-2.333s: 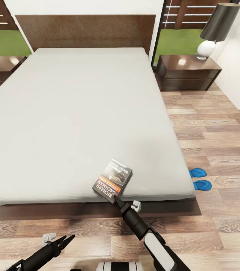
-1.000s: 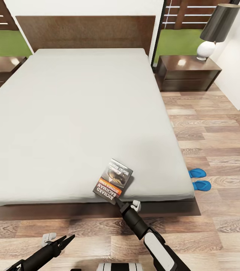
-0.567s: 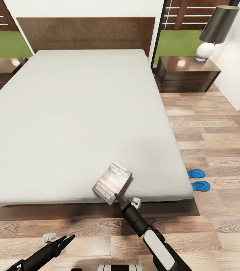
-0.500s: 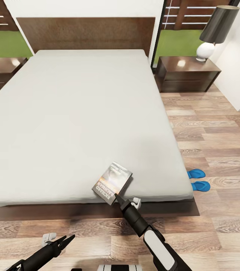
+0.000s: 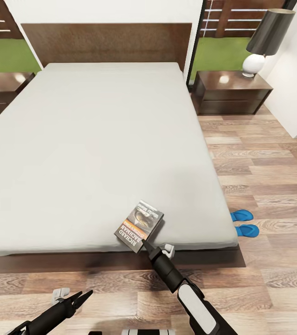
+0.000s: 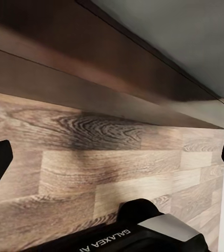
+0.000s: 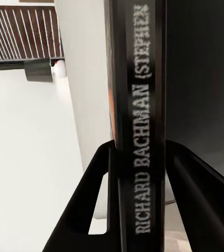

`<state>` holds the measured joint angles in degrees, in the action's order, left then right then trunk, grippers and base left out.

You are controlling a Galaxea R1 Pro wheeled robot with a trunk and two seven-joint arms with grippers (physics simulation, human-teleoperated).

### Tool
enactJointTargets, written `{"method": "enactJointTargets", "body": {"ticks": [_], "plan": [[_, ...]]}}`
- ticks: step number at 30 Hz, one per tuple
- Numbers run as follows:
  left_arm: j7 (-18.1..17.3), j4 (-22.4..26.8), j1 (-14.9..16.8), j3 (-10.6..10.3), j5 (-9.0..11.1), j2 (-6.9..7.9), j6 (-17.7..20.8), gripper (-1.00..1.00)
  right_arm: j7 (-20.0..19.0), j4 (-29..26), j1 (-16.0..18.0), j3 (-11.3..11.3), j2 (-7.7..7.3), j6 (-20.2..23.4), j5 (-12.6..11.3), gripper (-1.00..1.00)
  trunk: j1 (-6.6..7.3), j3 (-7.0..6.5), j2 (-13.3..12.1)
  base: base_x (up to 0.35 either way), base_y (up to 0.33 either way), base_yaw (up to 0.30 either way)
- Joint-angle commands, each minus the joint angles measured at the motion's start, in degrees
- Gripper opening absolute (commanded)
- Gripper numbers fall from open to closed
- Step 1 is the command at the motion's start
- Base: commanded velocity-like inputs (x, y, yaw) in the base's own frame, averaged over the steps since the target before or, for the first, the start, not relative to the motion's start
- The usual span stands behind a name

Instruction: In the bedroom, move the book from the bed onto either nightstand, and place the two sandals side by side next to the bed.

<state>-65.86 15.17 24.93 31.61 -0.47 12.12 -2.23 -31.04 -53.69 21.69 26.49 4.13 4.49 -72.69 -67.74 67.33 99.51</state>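
Right hand (image 5: pixel 145 244) closed on the book (image 5: pixel 139 225), fingers (image 7: pixel 91 199) pinching its spine at the near corner. Book sits at the near right edge of the bed (image 5: pixel 97 139), near corner slightly raised off the mattress. Right arm reaches up and forward from the near floor. Left hand (image 5: pixel 84 296) open, empty, low over the floor by the bed frame. Sandals (image 5: pixel 244 222) side by side on the floor right of the bed.
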Motion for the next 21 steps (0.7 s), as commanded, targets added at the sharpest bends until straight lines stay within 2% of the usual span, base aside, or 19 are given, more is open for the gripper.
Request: {"method": "enactJointTargets", "body": {"ticks": [1,21], "plan": [[-0.2,-0.1,0.0,0.1,-0.1,0.01,-0.2,1.00,-0.2,0.1,0.0,-0.1,0.00,0.5,-0.7,-1.00,0.00,0.03,0.0,0.000,0.000,0.000],[-0.2,-0.1,0.0,0.1,0.0,0.01,-0.2,1.00,-0.2,0.1,0.0,-0.1,0.00,0.5,-0.7,-1.00,0.00,0.03,0.0,0.000,0.000,0.000]]}}
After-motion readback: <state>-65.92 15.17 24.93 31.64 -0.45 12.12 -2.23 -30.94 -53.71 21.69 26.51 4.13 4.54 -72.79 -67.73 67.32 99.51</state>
